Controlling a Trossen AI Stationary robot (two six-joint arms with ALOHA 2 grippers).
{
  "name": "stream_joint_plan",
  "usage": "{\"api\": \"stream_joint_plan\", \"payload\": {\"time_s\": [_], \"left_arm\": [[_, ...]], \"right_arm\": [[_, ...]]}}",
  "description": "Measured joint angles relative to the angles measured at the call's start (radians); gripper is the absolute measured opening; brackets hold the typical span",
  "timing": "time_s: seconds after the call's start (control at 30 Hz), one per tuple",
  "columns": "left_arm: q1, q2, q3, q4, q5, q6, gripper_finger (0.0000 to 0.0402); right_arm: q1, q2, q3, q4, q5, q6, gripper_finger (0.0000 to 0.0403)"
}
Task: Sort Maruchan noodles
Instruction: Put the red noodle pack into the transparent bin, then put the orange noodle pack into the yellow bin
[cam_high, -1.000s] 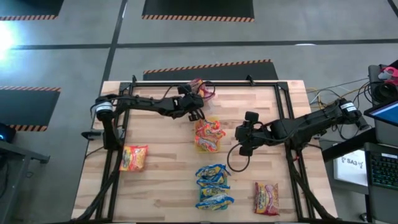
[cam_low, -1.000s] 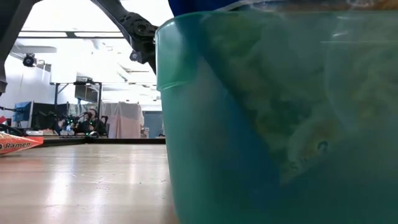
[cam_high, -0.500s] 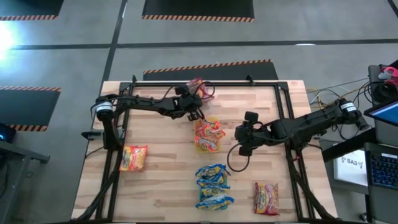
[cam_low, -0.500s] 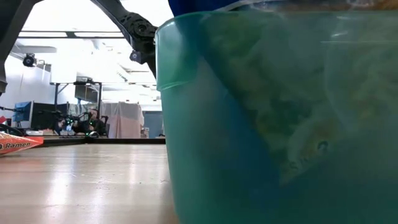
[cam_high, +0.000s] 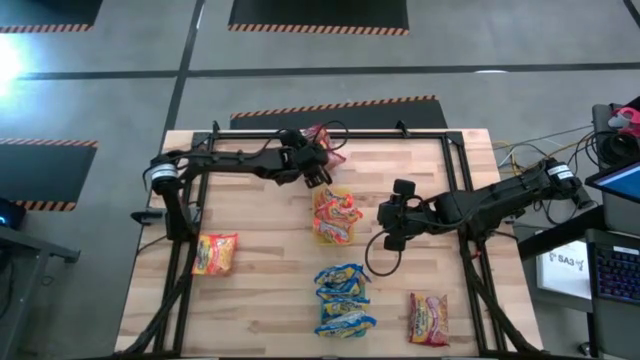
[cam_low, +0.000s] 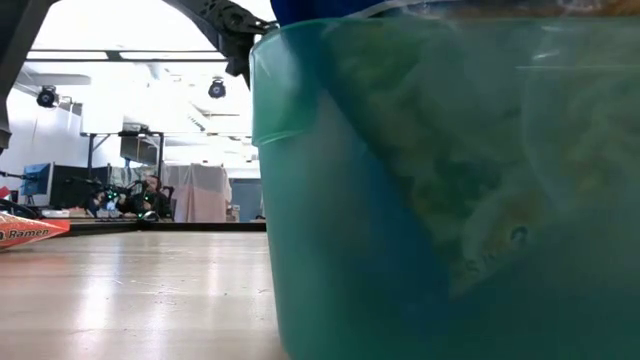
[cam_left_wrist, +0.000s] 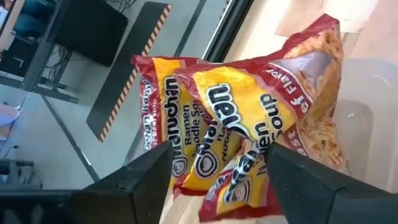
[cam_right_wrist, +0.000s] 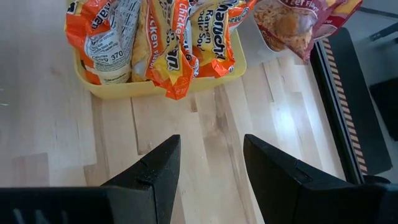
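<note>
Clearly the left gripper (cam_high: 322, 172) has its fingers apart over the red Maruchan packets (cam_left_wrist: 249, 124) at the desk's far edge, and, as far as this angle shows, they lean loosely in a clear tray (cam_left_wrist: 367, 106), so they may topple out.

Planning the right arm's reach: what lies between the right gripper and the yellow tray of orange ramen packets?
Only bare wooden tabletop lies between the right gripper and yellow tray, per the right wrist view.
</note>
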Motion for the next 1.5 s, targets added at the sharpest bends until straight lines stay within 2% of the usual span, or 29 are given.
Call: {"api": "stream_joint_plan", "payload": {"time_s": [0.23,0.43,0.57,0.7,0.9,1.13,1.37,1.5], "left_arm": [[-0.034,-0.047,0.047,-0.225,0.026,-0.157,0.0247],[-0.123,-0.198,-0.061,-0.26,-0.063,-0.281,0.0247],[-0.209,-0.299,-0.124,-0.406,-0.043,-0.532,0.0247],[-0.34,-0.373,-0.17,-0.587,-0.02,-0.809,0.0247],[-0.553,-0.433,-0.205,-0.667,0.141,-1.112,0.0247],[-0.752,-0.427,-0.219,-0.78,0.197,-1.485,0.0247],[-0.867,-0.398,-0.229,-0.812,0.221,-1.66,0.0247],[-0.916,-0.383,-0.229,-0.819,0.352,-1.731,0.0247]], "right_arm": [[0.0,0.0,0.0,0.004,0.0,0.0,0.0167],[0.0,0.0,0.0,0.006,0.0,0.0,0.0167],[0.0,0.0,0.001,0.007,0.0,0.0,0.0167],[0.0,0.0,0.001,0.008,0.0,0.0,0.0167],[0.0,0.0,0.001,0.011,0.0,0.0,0.0167],[0.0,0.0,0.001,0.03,0.0,0.001,0.0167],[0.0,0.0,0.001,0.03,0.0,0.0,0.0167],[0.0,0.0,0.001,0.029,0.0,0.0,0.0167]]}}
